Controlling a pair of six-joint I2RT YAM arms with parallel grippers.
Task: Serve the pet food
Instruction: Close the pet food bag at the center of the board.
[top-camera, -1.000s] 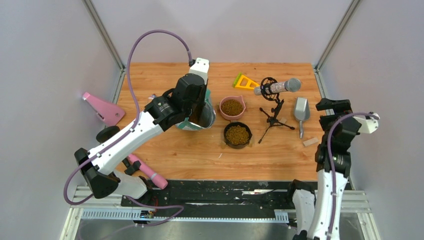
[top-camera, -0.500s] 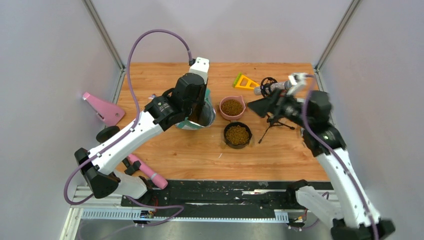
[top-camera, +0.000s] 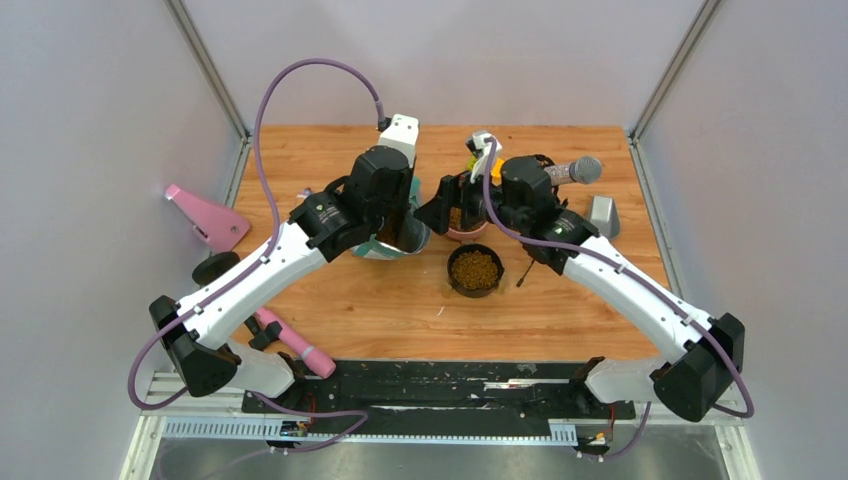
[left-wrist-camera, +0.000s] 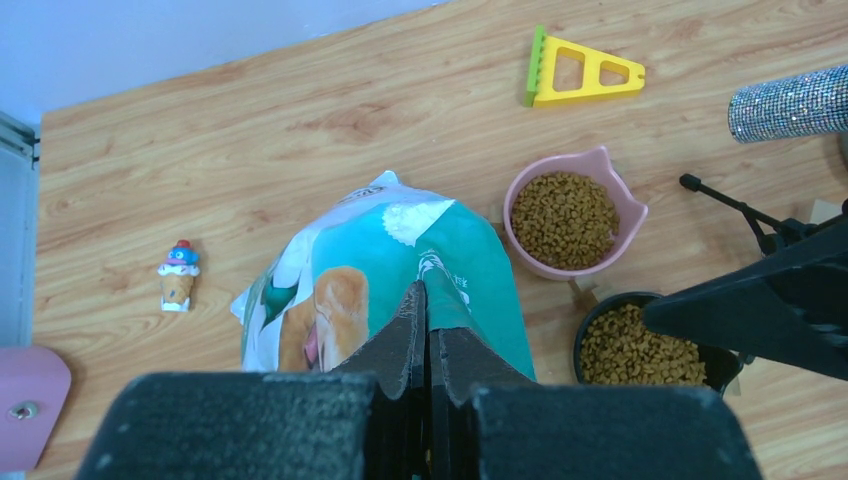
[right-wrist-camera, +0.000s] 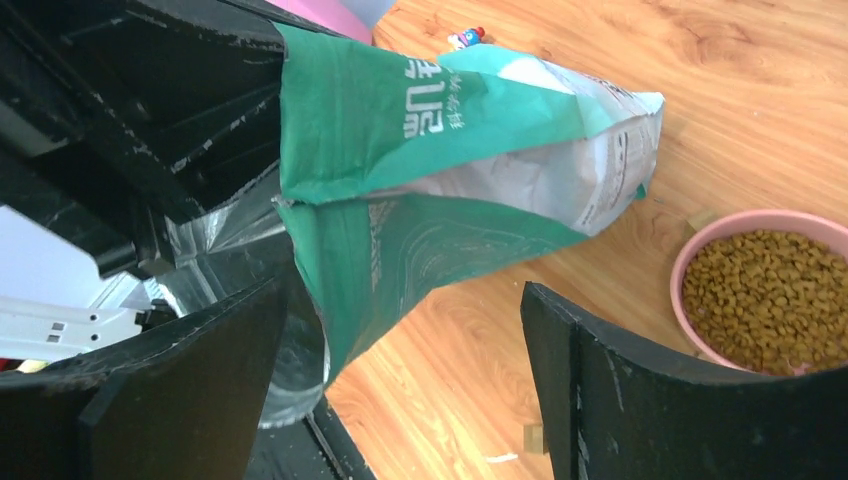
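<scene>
The pet food, brown kibble, fills a pink bowl (left-wrist-camera: 565, 208) and a black bowl (top-camera: 475, 269) near the table's middle. My left gripper (left-wrist-camera: 428, 300) is shut on the top fold of the teal-green and white bag (left-wrist-camera: 380, 280), holding it up just left of the bowls. My right gripper (right-wrist-camera: 405, 295) is open beside the bag's (right-wrist-camera: 430, 150) open mouth, its left finger close to the silver lining, with the pink bowl (right-wrist-camera: 765, 300) to its right. From above, the right gripper (top-camera: 440, 210) partly covers the pink bowl.
A grey scoop (top-camera: 602, 215) lies at the right. A glitter microphone (top-camera: 560, 173) on a black tripod stands to the right of the bowls, with a yellow triangle toy (left-wrist-camera: 585, 70) behind them. A small ice-cream toy (left-wrist-camera: 178, 275) and pink objects (top-camera: 205, 218) sit left.
My right arm has swung from the table's right edge across to the bag, over the pink bowl, with its jaws a little narrower. The left arm and bag have not moved.
</scene>
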